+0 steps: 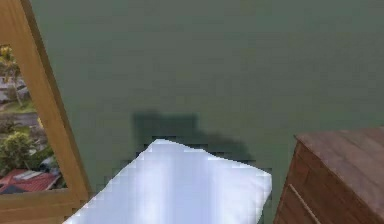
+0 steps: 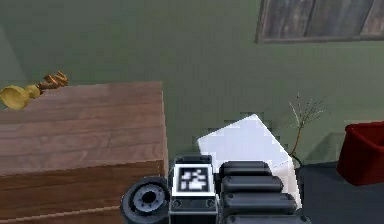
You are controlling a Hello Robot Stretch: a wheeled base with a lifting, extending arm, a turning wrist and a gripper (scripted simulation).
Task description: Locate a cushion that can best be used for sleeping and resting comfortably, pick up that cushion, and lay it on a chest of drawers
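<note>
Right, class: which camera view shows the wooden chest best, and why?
The arm side view: the wooden chest spreads its broad top and plank front across that picture's left half. The forward view catches just one corner of it at the lower right edge.

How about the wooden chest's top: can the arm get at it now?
Probably yes: the chest of drawers stands close by the gripper, nothing shows between them, and its top is bare but for a brass ornament at one end.

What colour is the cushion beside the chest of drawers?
The cushion is plain white with a faint blue tint, clearest in the forward view.
</note>
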